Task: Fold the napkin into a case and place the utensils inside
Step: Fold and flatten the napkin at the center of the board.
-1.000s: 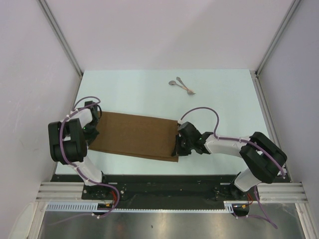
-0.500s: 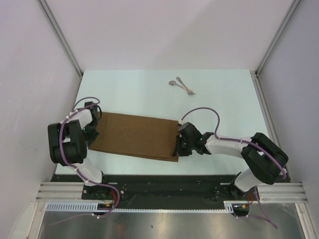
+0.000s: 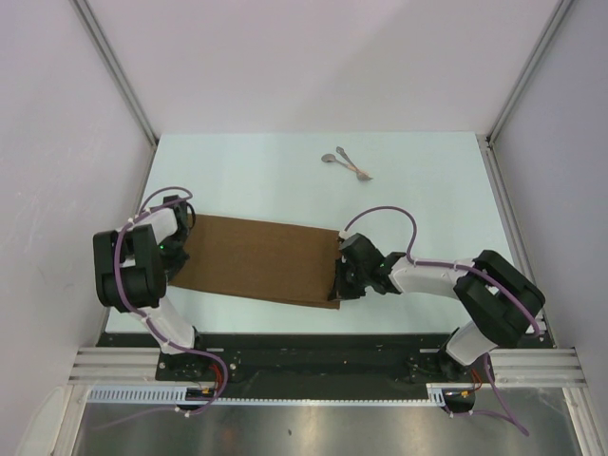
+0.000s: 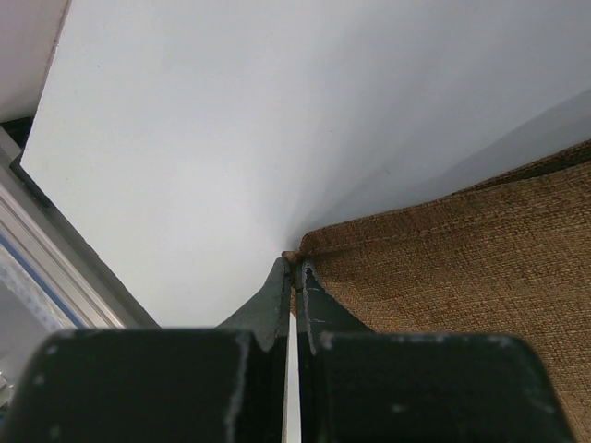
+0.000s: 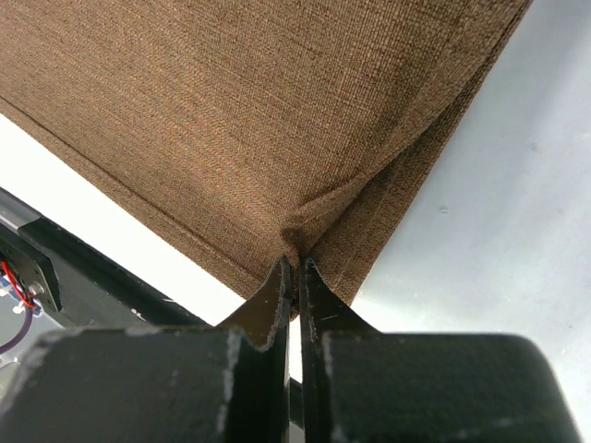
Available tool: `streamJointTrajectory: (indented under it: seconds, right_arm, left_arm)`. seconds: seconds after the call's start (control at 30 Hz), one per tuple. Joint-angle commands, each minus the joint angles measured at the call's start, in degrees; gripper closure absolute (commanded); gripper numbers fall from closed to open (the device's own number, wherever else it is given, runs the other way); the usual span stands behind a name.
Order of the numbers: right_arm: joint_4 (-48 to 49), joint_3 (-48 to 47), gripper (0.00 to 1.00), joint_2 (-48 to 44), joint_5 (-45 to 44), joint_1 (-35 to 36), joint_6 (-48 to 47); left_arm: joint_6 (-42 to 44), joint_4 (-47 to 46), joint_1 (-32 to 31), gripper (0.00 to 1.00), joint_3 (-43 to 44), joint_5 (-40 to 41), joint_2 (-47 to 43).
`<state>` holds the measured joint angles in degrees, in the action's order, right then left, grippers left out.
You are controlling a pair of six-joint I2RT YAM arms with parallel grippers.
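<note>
On the table (image 3: 266, 176) the napkin (image 3: 256, 258) lies between left hand (image 4: 295, 269) and right hand (image 5: 294, 268), both pinching corners.

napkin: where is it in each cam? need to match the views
Top external: the napkin lies left of centre on the table, towards the near edge.
Left wrist: lower right, its corner pinched in the left fingers.
Right wrist: fills the upper part, a fold pinched in the right fingers.
Shared landmark: the pale table beside the cloth, in all three.
</note>
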<state>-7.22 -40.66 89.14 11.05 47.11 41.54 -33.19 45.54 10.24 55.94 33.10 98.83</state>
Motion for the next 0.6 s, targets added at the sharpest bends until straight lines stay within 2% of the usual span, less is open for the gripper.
streamJointTrajectory:
  seconds: [0.0, 0.23, 0.43, 0.47, 0.5, 0.57]
  right_arm:
    - [-2.18, 1.38, 1.00, 1.73, -0.24, -0.62, -1.64]
    - [-2.09, 1.11, 1.00, 2.18, -0.06, -0.79, -2.08]
    - [-2.80, 1.47, 0.91, 0.68, -0.50, -0.97, -2.51]
    - [-3.14, 1.47, 0.85, 0.25, -0.59, -0.97, -2.52]
    - [-3.15, 1.55, 0.83, 0.15, -0.76, -0.97, -2.69]
    - [-3.24, 1.73, 0.78, -0.11, -0.94, -1.06, -2.60]
  left_arm:
    - [-1.17, -0.89, 0.31, 1.00, 0.83, 4.95, 0.93]
    - [-1.35, -0.54, 0.31, 1.00, 1.45, 4.87, 1.55]
    - [-1.35, -0.19, 0.31, 0.99, 1.27, 4.34, 0.23]
    - [-1.18, -0.10, 0.31, 0.97, 1.27, 3.90, -0.56]
    - [-1.00, 0.07, 0.22, 0.90, 1.27, 3.03, -0.91]
    - [-1.09, 0.43, 0.22, 0.86, 1.36, 1.89, -2.05]
